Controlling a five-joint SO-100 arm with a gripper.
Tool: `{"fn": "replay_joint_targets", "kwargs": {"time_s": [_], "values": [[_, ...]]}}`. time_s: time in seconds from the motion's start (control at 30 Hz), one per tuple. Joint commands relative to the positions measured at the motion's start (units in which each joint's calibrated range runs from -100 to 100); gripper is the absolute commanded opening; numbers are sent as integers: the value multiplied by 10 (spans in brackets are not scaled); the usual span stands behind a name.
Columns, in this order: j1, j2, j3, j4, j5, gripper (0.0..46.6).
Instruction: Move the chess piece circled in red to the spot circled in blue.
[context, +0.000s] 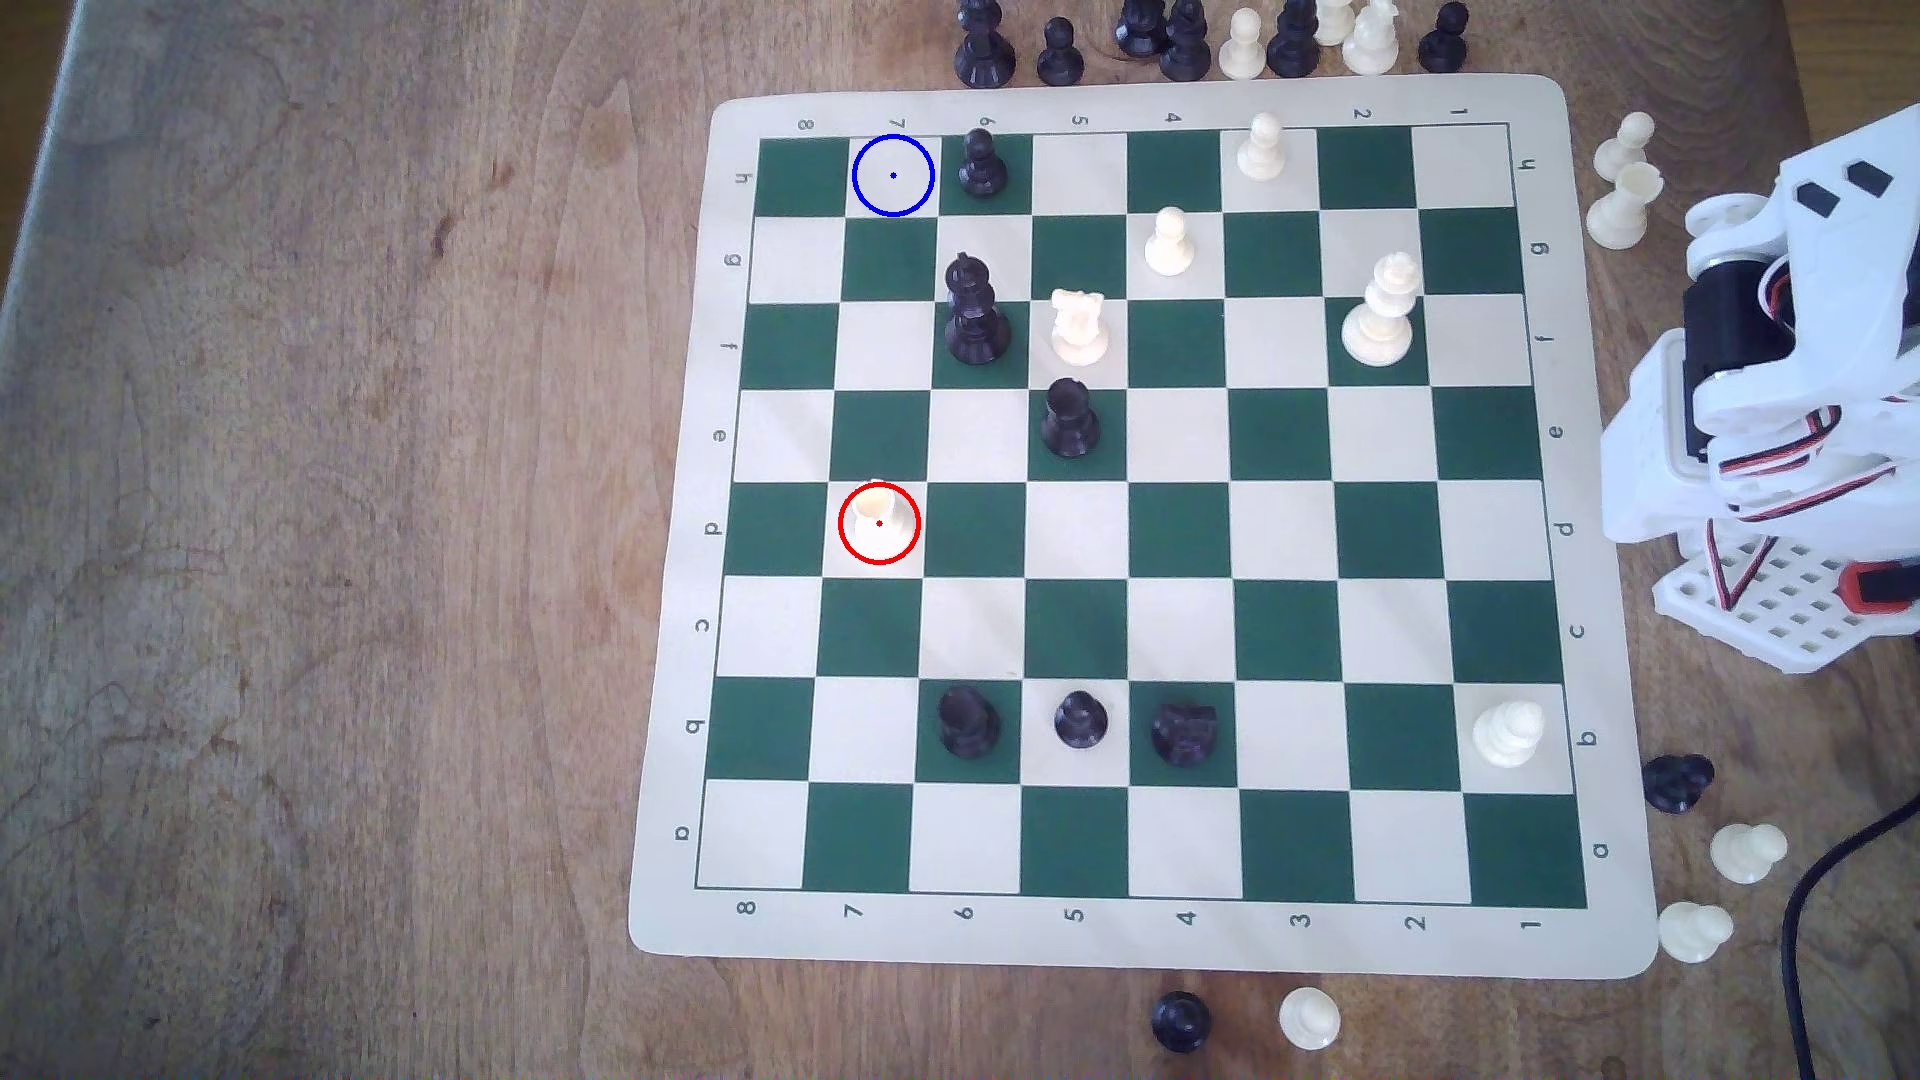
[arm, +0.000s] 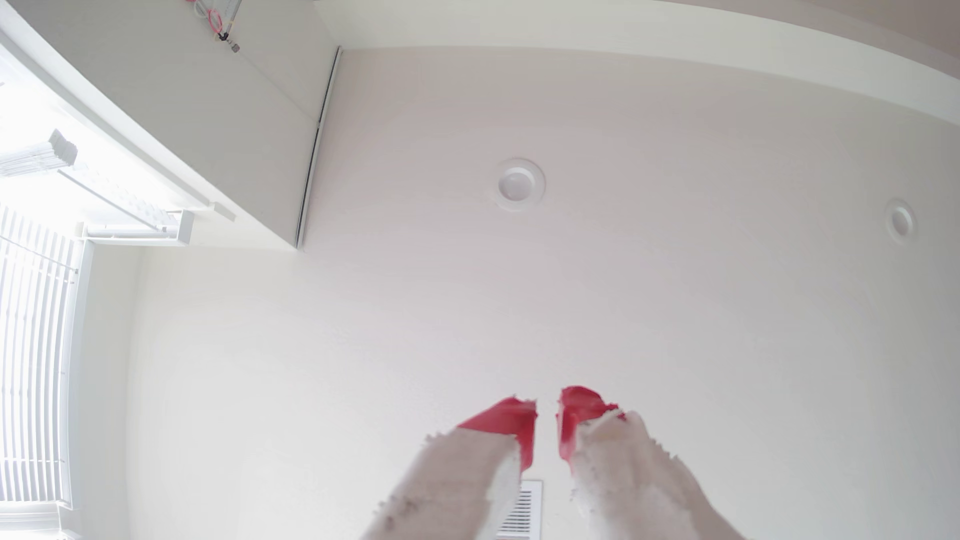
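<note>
We're looking at the rook standing upright on its cream square inside the red ring, far over on the exterior view's left half of the board. Our arm sits folded off the board's edge on that view's right, so the piece lies clear across the board from us, well apart. The gripper points up at the ceiling, red-tipped fingers nearly together with a thin gap, nothing between them. The spot lies in the same file as the rook, toward the exterior view's top, just beside a black pawn. We judge a long reach is needed first, then a carry along that file.
</note>
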Motion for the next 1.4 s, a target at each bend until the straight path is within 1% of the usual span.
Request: {"fn": "replay_joint_targets", "kwargs": {"time_s": [0.0,0.1,0.23,0.43,0.53,0.7,0.8,0.83,0.87,0.97,1.0,1.07,1.13,1.17,1.2,1.27,1.3,1.37], "values": [[-1,-3,12,-9,3,27],[-6,-3,12,15,3,27],[-17,-3,12,129,3,27],[-19,-3,-40,393,0,26],[-19,-3,-52,423,2,26],[-12,-3,-109,674,0,26],[-13,-3,-122,777,0,26],[-15,-3,-136,845,0,26],[-16,-3,-154,951,-1,26],[-8,-3,-165,1050,-1,26],[-8,-3,-182,1115,-1,26],[-9,4,-200,1158,1,26],[-17,35,-226,1166,-2,26],[-18,81,-267,1203,-19,25],[-15,101,-282,1217,-22,24],[-14,147,-318,1244,-25,24],[-17,202,-357,1276,-25,24],[-21,264,-394,1301,-23,24]]}}
